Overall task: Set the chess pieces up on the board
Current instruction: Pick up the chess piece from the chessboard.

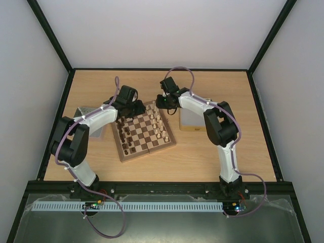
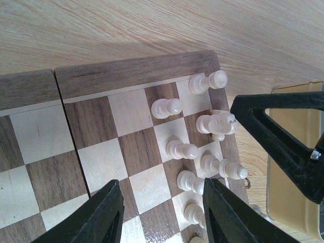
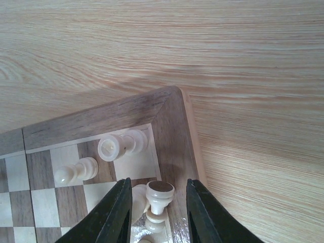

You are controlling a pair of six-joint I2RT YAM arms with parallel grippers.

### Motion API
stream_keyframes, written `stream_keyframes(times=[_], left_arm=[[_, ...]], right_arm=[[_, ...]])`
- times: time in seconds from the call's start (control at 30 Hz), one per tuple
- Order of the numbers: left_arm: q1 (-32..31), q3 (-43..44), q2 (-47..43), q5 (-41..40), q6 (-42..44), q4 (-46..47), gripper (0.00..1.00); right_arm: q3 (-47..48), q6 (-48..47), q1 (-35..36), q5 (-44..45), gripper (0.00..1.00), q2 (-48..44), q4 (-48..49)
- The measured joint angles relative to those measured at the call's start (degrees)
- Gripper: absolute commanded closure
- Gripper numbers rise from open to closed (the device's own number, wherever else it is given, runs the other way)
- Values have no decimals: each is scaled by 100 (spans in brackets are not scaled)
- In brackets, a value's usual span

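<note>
The board (image 1: 147, 145) lies mid-table, with dark pieces (image 1: 126, 140) along its left side and cream pieces (image 1: 161, 124) along its right. My left gripper (image 1: 135, 108) hangs open and empty over bare squares near the far edge (image 2: 161, 183); cream pieces (image 2: 183, 150) stand just to its right. My right gripper (image 1: 165, 102) is open at the board's far right corner (image 3: 158, 183). A tipped cream piece (image 3: 161, 194) lies between its fingers, its dark base toward the camera, with gaps on both sides. A cream rook (image 3: 121, 145) stands in the corner square.
A tan box (image 1: 191, 121) lies right of the board, and shows in the left wrist view (image 2: 293, 202). Another box (image 1: 97, 129) lies left of the board under my left arm. The two grippers are close together; the right finger (image 2: 283, 139) shows in the left wrist view.
</note>
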Motion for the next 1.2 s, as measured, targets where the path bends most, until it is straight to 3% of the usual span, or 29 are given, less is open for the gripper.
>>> stream_keyframes(times=[0.8,1.2], left_arm=[[0,22,120,63,4,9,55],[0,24,120,90,4,7,55]], right_arm=[[22,-260,-11,127,75,243,-256],[2,-372,-11,149,72,-111,-313]])
